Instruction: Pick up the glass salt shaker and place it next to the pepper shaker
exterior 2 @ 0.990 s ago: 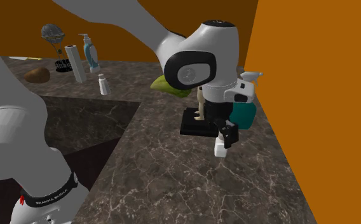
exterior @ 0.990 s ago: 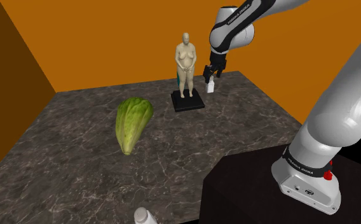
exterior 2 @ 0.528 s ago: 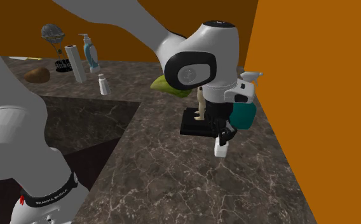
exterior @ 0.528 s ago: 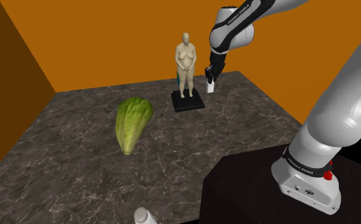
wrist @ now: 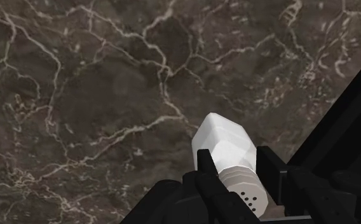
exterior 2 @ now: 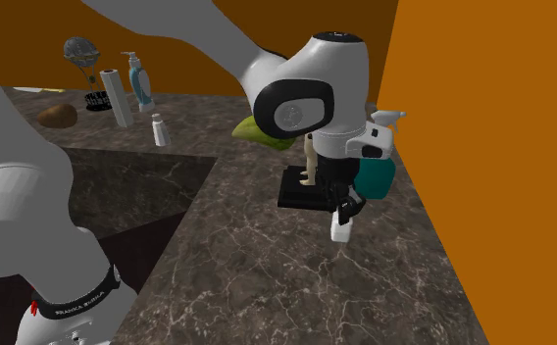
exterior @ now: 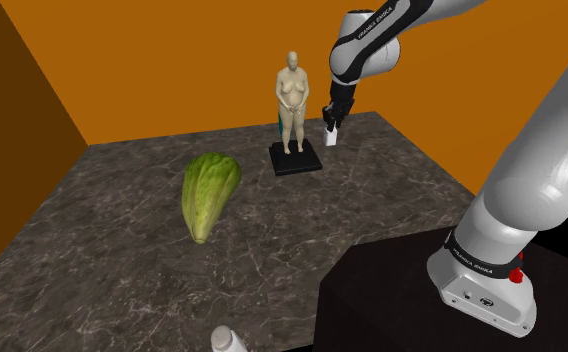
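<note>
My black gripper (exterior: 332, 118) is shut on a small white shaker (exterior: 330, 137) with a holed cap, clasping it near the top. This happens at the far side of the dark marble counter (exterior: 122, 250), just to the right of the figurine in the shoulder view. In the second exterior view the shaker (exterior 2: 341, 230) hangs tilted under the gripper (exterior 2: 346, 208), at or barely above the counter. The wrist view has the shaker (wrist: 227, 149) between my fingertips (wrist: 204, 167). A second shaker (exterior: 227, 342) stands at the counter's near edge, seen also as a small capped shaker (exterior 2: 159, 128).
A beige figurine (exterior: 293, 95) on a black base (exterior: 296, 160) stands beside the gripper, with a teal spray bottle (exterior 2: 375, 172) behind it by the orange wall. A green lettuce (exterior: 210, 190) lies mid-counter. A paper roll (exterior 2: 120, 96) and blue bottle (exterior 2: 139, 80) stand far off.
A second ago the fingers stood open around the shaker; they have since closed on it. Over the last half second nothing has moved.
</note>
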Robot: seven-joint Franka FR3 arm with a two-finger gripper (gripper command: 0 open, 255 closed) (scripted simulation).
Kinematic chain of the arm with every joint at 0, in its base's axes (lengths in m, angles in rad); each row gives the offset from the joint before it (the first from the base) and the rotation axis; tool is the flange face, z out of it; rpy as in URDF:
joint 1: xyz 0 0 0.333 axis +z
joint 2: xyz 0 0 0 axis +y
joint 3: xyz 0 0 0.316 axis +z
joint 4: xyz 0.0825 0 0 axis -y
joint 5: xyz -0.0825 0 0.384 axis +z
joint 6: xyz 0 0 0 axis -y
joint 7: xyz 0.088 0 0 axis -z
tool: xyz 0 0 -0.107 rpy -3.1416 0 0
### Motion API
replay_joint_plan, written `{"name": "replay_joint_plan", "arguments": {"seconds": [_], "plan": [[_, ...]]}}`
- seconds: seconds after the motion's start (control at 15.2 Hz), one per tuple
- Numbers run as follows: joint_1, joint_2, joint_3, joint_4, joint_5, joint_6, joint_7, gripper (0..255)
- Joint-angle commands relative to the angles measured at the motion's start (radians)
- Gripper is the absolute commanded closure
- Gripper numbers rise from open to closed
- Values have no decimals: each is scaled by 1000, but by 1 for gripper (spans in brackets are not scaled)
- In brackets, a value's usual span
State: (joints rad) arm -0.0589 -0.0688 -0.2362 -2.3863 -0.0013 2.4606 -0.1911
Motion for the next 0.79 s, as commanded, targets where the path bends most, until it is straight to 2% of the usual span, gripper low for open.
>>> {"name": "replay_joint_plan", "arguments": {"seconds": [0.0,0.73], "plan": [[0,-9,0,5,-3,-14,3,255],[-3,-91,7,79,-28,-168,22,255]]}}
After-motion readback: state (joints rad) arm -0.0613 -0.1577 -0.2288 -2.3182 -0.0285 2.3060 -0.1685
